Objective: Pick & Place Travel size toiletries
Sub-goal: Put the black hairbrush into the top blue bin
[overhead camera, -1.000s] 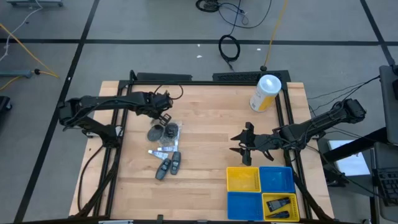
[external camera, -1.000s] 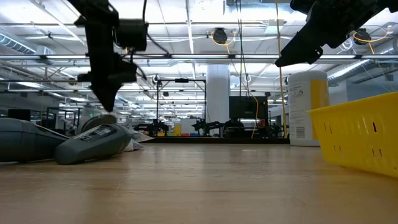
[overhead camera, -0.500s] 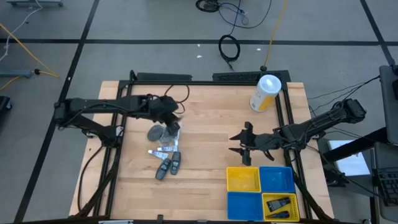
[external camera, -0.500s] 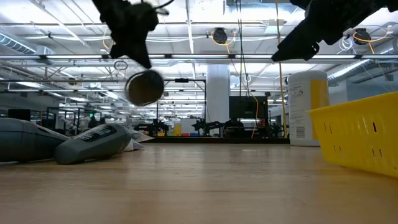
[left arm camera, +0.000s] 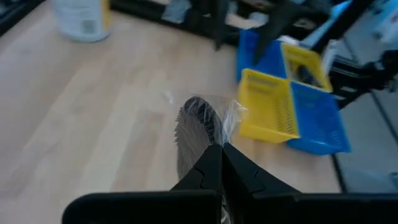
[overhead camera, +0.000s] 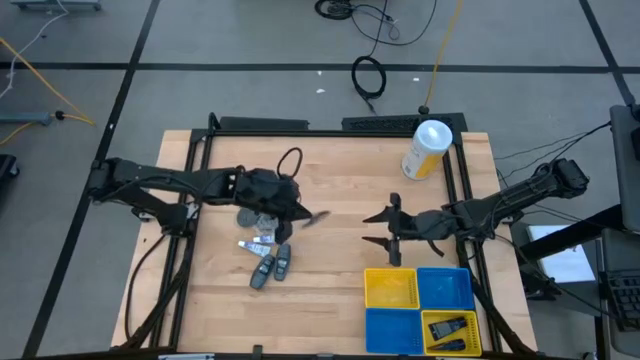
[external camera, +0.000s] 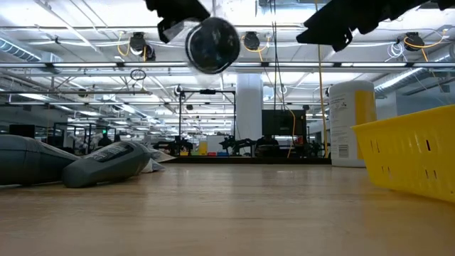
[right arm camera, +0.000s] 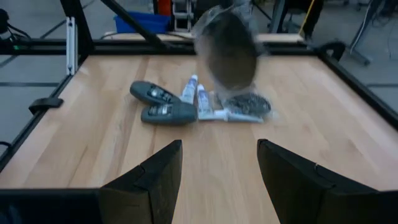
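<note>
Since the earlier high-view frames, the left hand (overhead camera: pixel 300 214) has travelled from the upper left of the counter (overhead camera: pixel 340 170) toward mid-frame, lifting a round wrapped piece (external camera: pixel 212 44) off the pile. Its fingers are closed on the clear wrap, seen pinched in the left wrist view with the piece (left arm camera: pixel 198 123) hanging just beyond the tips. In the low view the piece now sits high in the frame, well clear of the counter, where a second ago it hung low over the pile.

The right hand (overhead camera: pixel 384 228) has edged slightly left in the frame and hovers above the counter, just above the trays (overhead camera: pixel 420 310). Its fingers stand apart and hold nothing.

Remaining items lie left of centre in the high view: two dark oblong pieces (overhead camera: pixel 273 268), white tubes (overhead camera: pixel 262 243) and another round piece (right arm camera: pixel 247 103), all close together. Two dark items (overhead camera: pixel 449 329) already lie in the lower-right yellow compartment.

Judgement: pick is complete and the carry toward the trays, or a handover to the waiting right hand, is under way. Grip is on wrap only, so the piece may swing or slip in transit.
</note>
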